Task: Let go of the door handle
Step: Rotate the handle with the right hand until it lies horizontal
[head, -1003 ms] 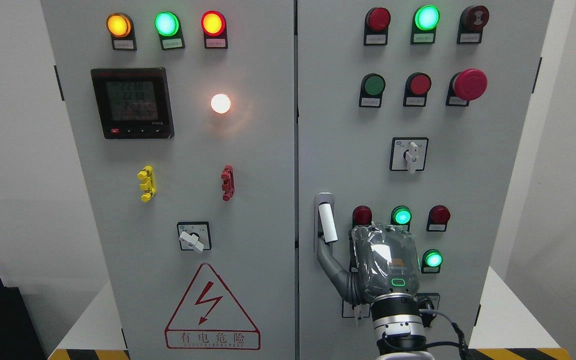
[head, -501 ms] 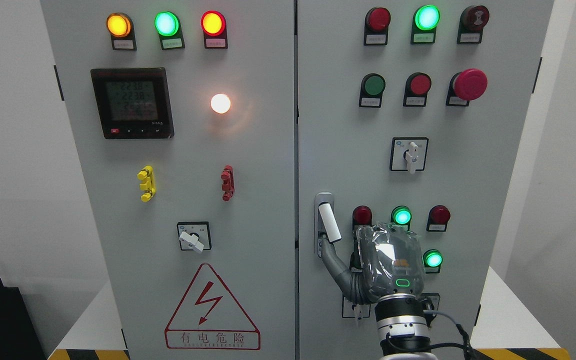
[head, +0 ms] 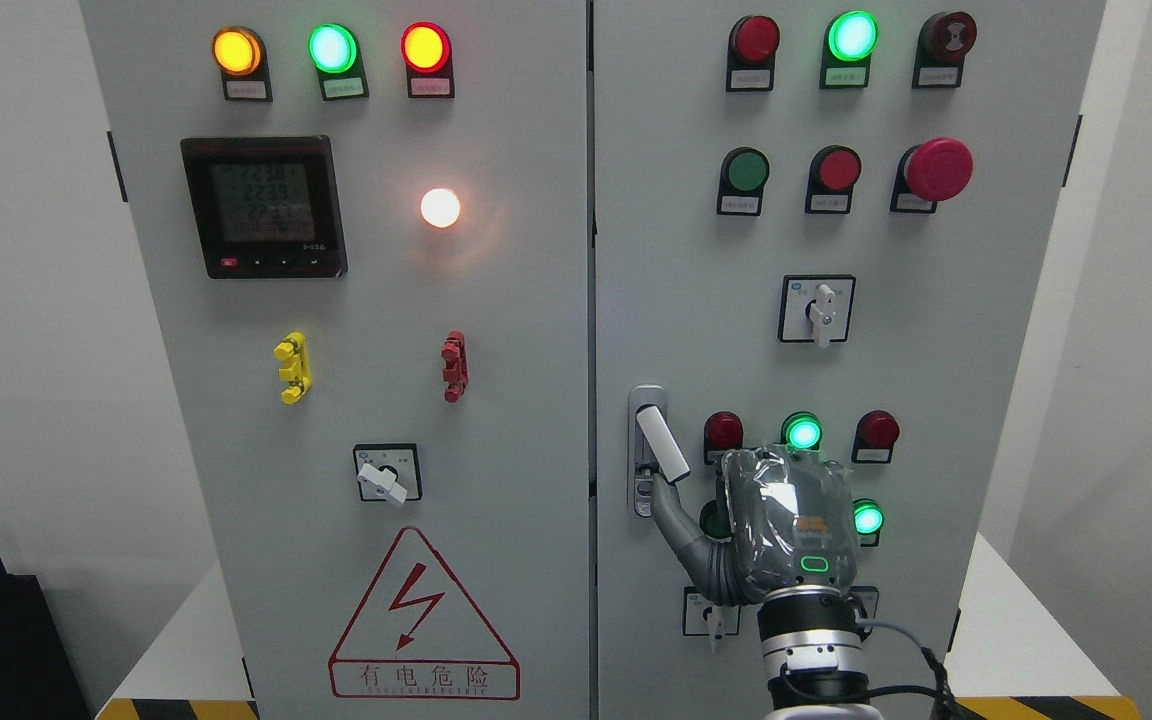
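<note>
The white bar-shaped door handle (head: 662, 446) sits in a grey metal recess at the lower left of the right cabinet door (head: 686, 250), just right of the centre seam, and is tilted with its lower end swung out to the right. Just below that lower end lies one grey finger (head: 671, 515) of the right hand (head: 786, 530), stretched up and left; whether it touches the handle I cannot tell. The rest of the fingers are hidden behind the plastic-wrapped grey back of the hand, so how far they are open cannot be told. The hand's arm enters at the bottom edge right of centre. A lit green round lamp (head: 803, 433) shows just above the hand, between two red lamps.
</note>
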### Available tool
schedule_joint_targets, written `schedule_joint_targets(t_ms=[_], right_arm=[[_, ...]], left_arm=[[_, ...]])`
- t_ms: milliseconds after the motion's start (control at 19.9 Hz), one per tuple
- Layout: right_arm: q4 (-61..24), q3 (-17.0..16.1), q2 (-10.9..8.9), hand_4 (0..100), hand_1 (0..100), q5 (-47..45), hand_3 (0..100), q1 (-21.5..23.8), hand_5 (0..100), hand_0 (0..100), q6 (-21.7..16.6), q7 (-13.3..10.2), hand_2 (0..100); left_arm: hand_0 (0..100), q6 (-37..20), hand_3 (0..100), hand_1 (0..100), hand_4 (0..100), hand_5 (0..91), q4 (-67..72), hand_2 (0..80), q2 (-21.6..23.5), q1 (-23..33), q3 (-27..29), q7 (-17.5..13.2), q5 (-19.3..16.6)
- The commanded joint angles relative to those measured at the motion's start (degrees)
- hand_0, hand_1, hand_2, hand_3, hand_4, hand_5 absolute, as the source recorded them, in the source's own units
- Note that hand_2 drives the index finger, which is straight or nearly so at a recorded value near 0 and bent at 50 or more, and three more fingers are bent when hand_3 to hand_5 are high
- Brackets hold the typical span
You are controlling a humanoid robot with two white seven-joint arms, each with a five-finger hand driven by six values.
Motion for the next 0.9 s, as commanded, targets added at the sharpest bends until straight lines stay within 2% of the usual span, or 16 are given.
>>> schedule_joint_targets(t_ms=[0, 853], right_arm=[[-0.48, -1.11, -0.21, 100, 10, -0.02, 100, 0.02, 96, 43, -0.05, 0.15, 100], [-0.74, -2.25, -0.21, 100, 10, -0.02, 100, -0.42, 96, 44, -0.14, 0.24, 100]], left_arm=[[12, 0.03, 0, 39, 0, 0.0, 0.97, 0.0, -0.01, -0.01, 0.62, -0.01, 0.00], [12, 0.03, 0, 39, 0, 0.0, 0.97, 0.0, -0.01, 0.08, 0.62, -0.01, 0.00]])
